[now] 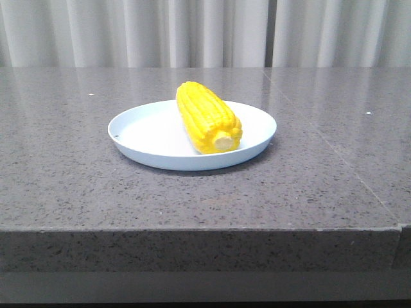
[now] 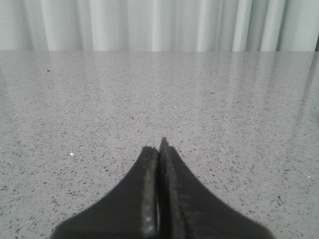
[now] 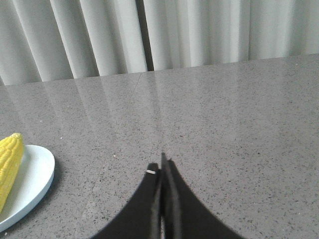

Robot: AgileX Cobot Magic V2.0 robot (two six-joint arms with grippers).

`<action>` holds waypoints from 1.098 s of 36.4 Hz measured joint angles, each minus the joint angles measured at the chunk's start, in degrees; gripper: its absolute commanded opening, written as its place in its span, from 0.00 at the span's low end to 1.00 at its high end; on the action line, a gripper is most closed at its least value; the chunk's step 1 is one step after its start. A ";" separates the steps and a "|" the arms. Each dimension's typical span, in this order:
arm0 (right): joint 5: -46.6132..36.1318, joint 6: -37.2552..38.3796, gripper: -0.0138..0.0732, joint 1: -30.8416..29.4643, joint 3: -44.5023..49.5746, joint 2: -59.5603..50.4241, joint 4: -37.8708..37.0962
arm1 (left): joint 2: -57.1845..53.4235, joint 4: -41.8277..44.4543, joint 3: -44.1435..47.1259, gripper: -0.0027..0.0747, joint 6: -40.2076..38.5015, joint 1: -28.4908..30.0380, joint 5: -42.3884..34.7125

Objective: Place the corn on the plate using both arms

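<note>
The yellow corn [image 1: 207, 117] lies on the pale blue plate [image 1: 141, 131] in the middle of the table, its cream stub end toward the front. Neither gripper shows in the front view. In the left wrist view my left gripper [image 2: 159, 148] is shut and empty over bare stone, with no corn or plate in sight. In the right wrist view my right gripper [image 3: 162, 167] is shut and empty; the plate's rim [image 3: 42, 174] and the corn's end [image 3: 10, 159] lie off to its side, well apart from the fingers.
The grey speckled stone table [image 1: 77, 186] has its front edge close to the camera and a seam [image 1: 334, 160] running back on the right. White curtains [image 1: 205, 32] hang behind the table.
</note>
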 measured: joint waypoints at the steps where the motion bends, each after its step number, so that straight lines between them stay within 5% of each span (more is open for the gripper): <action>1: 0.00 0.00 0.09 0.00 0.00 0.00 0.00 | 0.00 0.00 0.00 0.01 0.00 0.00 0.00; 17: -6.79 -13.91 0.09 -2.18 10.95 -4.33 10.16 | 0.00 0.00 0.00 0.01 0.00 0.00 0.00; 26: -6.88 -15.20 0.09 -5.11 19.48 -10.41 14.61 | 0.00 0.00 0.00 0.01 0.00 0.00 0.00; 40: -5.35 -15.27 0.09 -5.26 20.05 -11.61 15.50 | 0.00 0.00 0.00 0.01 0.00 0.00 -0.13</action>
